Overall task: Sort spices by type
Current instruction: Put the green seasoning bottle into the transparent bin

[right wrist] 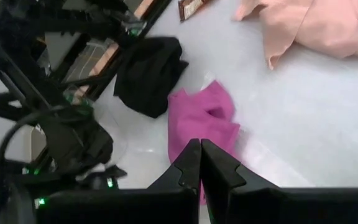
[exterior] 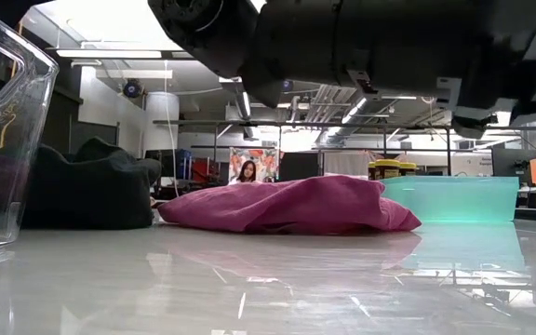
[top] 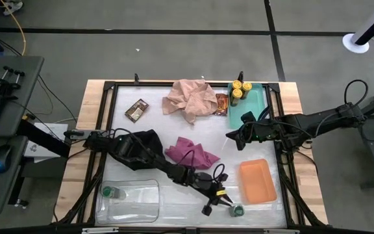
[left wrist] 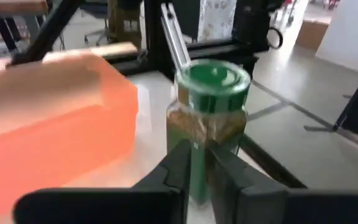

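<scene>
A green-lidded jar [left wrist: 211, 118] stands upright on the table near its near edge, beside the orange tray [top: 257, 181]; it also shows in the high view as the jar [top: 237, 210]. My left gripper [left wrist: 199, 163] is just before it, open by a narrow gap, fingers level with the jar's lower body. A second green-lidded jar [top: 108, 192] stands in the clear tray [top: 130, 200]. Yellow-lidded jars [top: 237, 89] stand in the teal tray [top: 250, 107]. One foil packet [top: 136, 110] lies far left, another packet [top: 221, 103] beside the teal tray. My right gripper [right wrist: 201, 149] hovers shut mid-table. My left gripper comes level at the jar's lower body [left wrist: 197, 186], which is wider than the gap between the fingers. Whether the fingertips [left wrist: 180, 155] touch the jar, I cannot tell.
A pink cloth [top: 190, 97] lies at the far side, a magenta cloth [top: 192, 151] mid-table and a black cloth [top: 145, 144] under my left arm. The table's black frame [top: 284, 188] runs close past the orange tray and the jar.
</scene>
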Available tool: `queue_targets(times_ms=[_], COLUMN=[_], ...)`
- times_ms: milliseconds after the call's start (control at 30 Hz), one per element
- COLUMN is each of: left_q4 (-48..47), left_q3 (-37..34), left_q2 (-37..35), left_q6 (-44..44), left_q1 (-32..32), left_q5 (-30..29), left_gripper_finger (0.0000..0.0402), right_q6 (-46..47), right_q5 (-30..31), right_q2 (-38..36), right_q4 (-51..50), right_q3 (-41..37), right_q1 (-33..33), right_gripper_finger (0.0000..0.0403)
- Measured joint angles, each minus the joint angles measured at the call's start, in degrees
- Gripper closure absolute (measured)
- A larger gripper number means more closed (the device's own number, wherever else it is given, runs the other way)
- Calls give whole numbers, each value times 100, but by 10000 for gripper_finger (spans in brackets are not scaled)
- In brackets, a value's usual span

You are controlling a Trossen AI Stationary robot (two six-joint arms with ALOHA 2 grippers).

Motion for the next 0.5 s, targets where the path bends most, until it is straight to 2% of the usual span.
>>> queue_targets(times_ms=[67, 200, 300, 500], left_q4=[-294, -1620, -2356, -2059], left_q3=[0, -9, -41, -485], left_q2=[-37, -323, -490, -850], left_q6=[0, -42, 104, 39], left_q1=[42, 224, 363, 577], left_q5=[7, -11, -28, -50], left_gripper_finger=[388, 399, 401, 401], right_q6=[16, 373, 1188, 3308], right_q5=[-249, -1046, -1453, -1558], right_q2=[0, 0, 75, 770], right_q4=[-42, -19, -51, 208], right_q3=[0, 0, 0, 0], right_q1=[85, 647, 1508, 3635], right_gripper_finger=[402, 402, 402, 402])
